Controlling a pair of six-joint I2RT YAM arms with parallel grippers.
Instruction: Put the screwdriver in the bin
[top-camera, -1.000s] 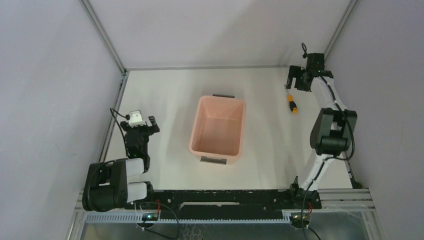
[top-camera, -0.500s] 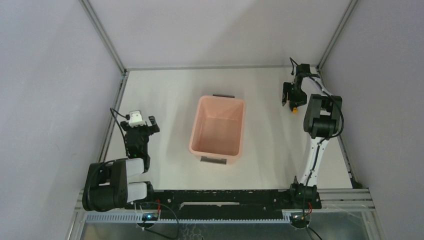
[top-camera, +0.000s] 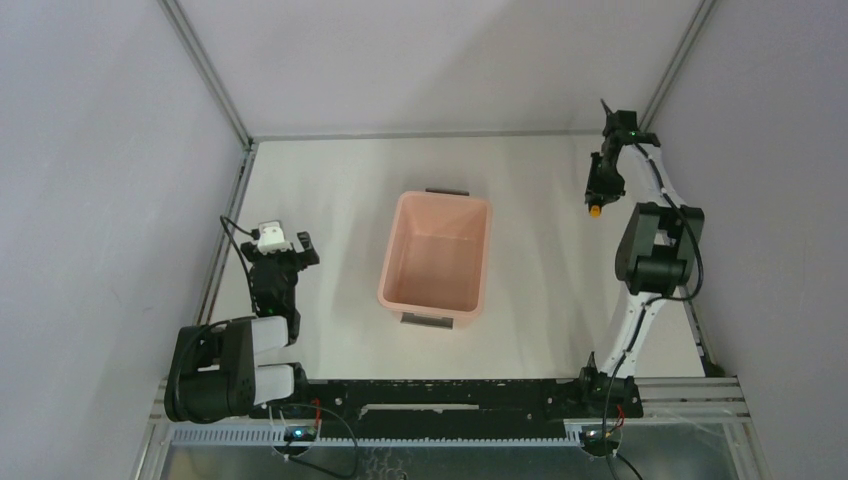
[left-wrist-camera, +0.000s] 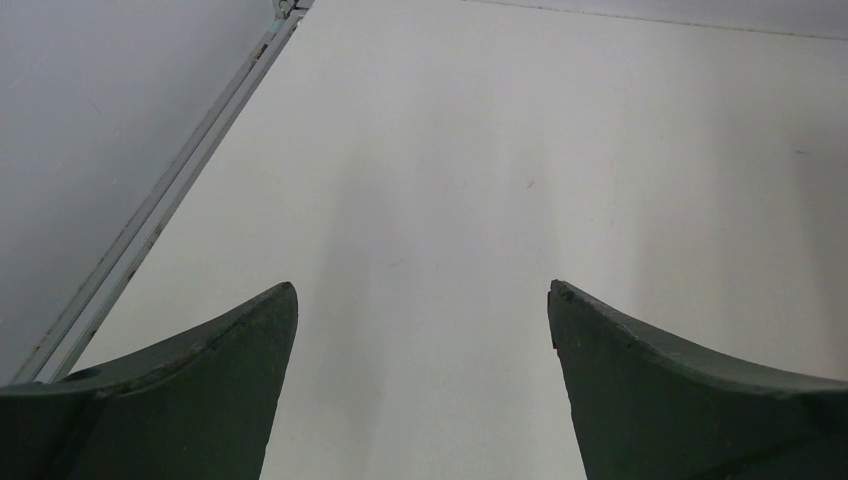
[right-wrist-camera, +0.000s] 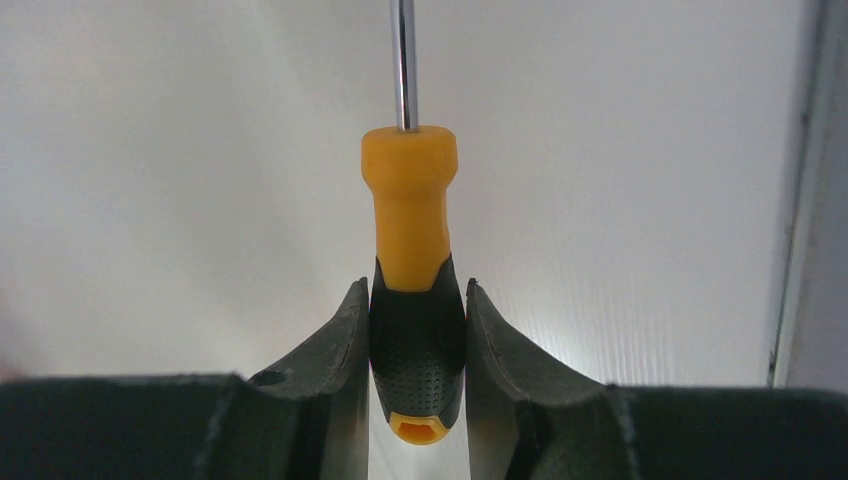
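Right gripper (right-wrist-camera: 415, 300) clamped, arm extended, left gripper (left-wrist-camera: 422, 292) spread, seemingly parked

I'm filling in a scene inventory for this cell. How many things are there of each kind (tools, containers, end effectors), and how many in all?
1 screwdriver
1 bin
2 end effectors: left end effector open, right end effector shut on the screwdriver
Total: 4

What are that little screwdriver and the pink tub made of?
The screwdriver: handle looks plastic, smooth orange up front, dimpled black, perhaps rubbery, grip; shaft shiny, mirror-like metal. The bin: probably plastic, matte pale pink, moulded rounded corners.
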